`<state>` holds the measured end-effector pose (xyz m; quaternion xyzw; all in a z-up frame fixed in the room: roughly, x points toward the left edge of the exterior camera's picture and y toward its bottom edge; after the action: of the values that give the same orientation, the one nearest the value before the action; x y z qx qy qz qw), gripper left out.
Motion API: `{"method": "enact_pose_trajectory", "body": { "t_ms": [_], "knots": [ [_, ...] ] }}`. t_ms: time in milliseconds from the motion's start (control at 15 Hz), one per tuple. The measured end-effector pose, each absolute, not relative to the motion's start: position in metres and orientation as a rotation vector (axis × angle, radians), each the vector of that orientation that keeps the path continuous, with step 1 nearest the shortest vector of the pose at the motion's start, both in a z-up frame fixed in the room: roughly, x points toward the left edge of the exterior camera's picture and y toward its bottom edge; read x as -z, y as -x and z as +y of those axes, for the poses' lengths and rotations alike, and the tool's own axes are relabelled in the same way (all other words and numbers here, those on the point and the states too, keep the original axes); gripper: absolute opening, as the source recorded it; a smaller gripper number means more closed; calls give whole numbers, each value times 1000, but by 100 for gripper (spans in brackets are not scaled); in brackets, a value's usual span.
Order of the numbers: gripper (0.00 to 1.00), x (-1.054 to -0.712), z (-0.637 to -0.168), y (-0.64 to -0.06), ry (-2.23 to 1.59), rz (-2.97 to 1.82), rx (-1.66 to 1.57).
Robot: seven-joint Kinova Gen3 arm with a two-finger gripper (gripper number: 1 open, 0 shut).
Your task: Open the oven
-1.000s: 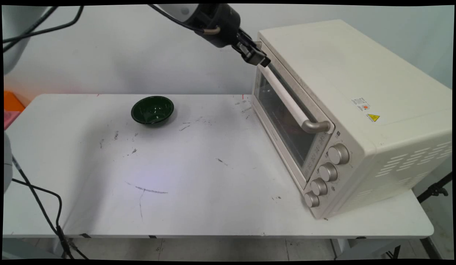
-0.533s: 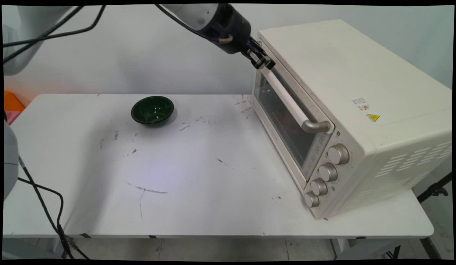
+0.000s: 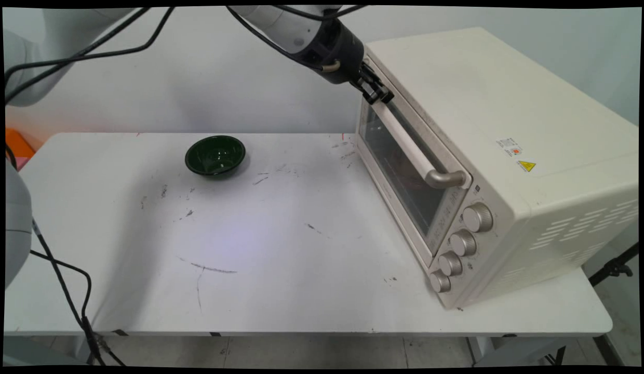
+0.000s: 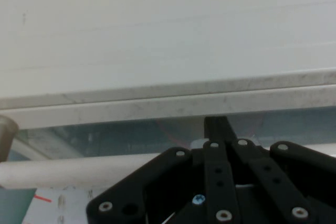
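A cream toaster oven stands on the right of the white table, its glass door closed. My gripper is shut, with its tip at the door's top edge, just above the far end of the white bar handle. In the hand view the closed fingers point at the door's upper frame. The handle runs across below them and passes behind the linkage. Nothing shows between the fingers.
A dark green bowl sits upright towards the table's back, left of centre. The oven's several knobs face left across the table. Black cables hang at the left edge. An orange thing lies beyond the table's left end.
The gripper has moved right and slightly down, from beside the oven's top corner onto the door's top edge by the handle's far end. The door and the bowl have not moved.
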<state>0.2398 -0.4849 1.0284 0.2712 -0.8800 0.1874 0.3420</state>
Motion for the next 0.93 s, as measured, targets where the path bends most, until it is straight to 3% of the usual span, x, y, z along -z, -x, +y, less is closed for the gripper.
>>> {"method": "enact_pose_trajectory", "body": {
  "t_ms": [933],
  "knots": [
    [0,-1010,-470,-263,-712,-2313,-477]
  ]
}}
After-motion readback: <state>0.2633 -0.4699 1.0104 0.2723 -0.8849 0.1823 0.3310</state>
